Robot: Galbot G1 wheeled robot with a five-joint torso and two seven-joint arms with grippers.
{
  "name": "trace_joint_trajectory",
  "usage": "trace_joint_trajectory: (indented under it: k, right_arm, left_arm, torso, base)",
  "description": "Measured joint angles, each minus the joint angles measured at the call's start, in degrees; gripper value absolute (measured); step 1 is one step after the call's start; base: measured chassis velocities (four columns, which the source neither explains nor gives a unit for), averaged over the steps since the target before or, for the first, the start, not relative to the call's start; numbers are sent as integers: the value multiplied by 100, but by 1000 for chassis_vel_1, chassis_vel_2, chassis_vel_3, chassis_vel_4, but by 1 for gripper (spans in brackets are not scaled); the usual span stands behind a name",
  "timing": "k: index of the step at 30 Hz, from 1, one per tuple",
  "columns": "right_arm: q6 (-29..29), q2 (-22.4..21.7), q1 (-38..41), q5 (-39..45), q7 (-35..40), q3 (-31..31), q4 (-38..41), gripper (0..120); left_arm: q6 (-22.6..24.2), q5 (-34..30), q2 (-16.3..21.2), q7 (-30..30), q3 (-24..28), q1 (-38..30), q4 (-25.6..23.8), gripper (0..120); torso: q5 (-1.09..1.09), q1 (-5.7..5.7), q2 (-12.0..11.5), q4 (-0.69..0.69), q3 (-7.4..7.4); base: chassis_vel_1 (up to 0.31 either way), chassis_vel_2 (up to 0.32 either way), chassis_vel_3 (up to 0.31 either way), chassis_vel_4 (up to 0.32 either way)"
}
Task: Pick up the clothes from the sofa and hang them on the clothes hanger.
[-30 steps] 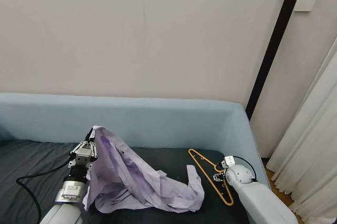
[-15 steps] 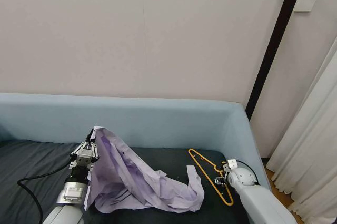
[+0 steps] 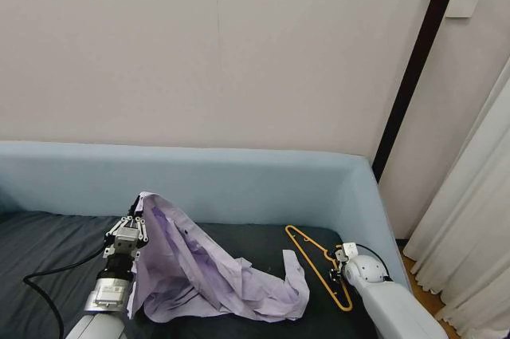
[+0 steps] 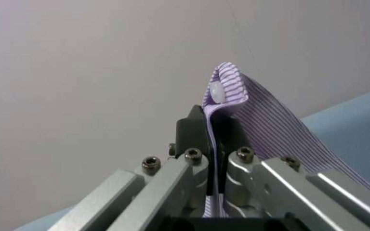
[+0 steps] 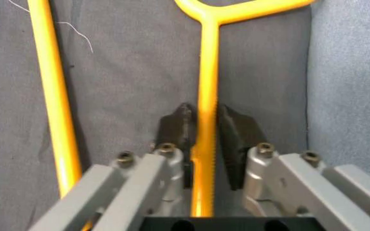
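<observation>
At the lower left of the head view, the left gripper (image 3: 135,218) is raised above the dark seat of the sofa (image 3: 239,179). Its fingers are clenched on an edge of the purple striped shirt (image 3: 207,271), which drapes down from them and spreads across the seat toward lower centre. To the right, the orange hanger (image 3: 317,263) lies flat on the seat beside the sofa's arm. At the lower right, the right gripper (image 3: 338,256) is closing both fingers on its straight bar.
</observation>
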Motion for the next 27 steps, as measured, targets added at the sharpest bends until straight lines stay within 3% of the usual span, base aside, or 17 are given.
trace_joint_trajectory:
  k: [2, 4, 11, 13, 15, 21, 27]
  right_arm:
    - [127, -23, -33, -49, -2, -16, 22, 7]
    - [310, -35, -65, -98, 25, -36, 23, 4]
    - [416, -191, -239, -55, 78, -119, 526, 4]
    - [869, -332, -310, 93, 257, -283, 932, 4]
    - [2219, -659, -483, 73, 569, -722, 1715, 4]
    - [3037, -1227, -942, -195, 671, -981, 3044, 4]
    - [4253, -1601, -1494, -1904, 657, -991, 3877, 4]
  left_arm:
    - [1, 7, -5, -10, 17, -3, 0, 0]
    - [0, 9, -5, -18, 29, -8, 2, 0]
    - [-1, 0, 34, -37, 44, -11, 15, 0]
    - [-3, -11, 50, -42, 44, -12, 22, 0]
    - [-11, -19, 49, -46, 49, -10, 27, 0]
    - [-28, -39, 30, -55, 65, 25, 25, 0]
    - [-24, -212, 105, -69, 56, -24, -11, 0]
  torso:
    - [0, 0, 0, 0, 0]
    - [1, 0, 0, 1, 0]
    - [1, 0, 0, 0, 0]
    - [-1, 0, 0, 0, 0]
    - [1, 0, 0, 4, 0]
    - [-1, 0, 0, 1, 0]
    - [0, 0, 0, -1, -1]
  base:
    - [0, 0, 0, 0]
    - [0, 0, 0, 0]
    - [0, 0, 0, 0]
    - [0, 0, 0, 0]
    - [0, 0, 0, 0]
    - [0, 0, 0, 0]
    - [0, 0, 0, 0]
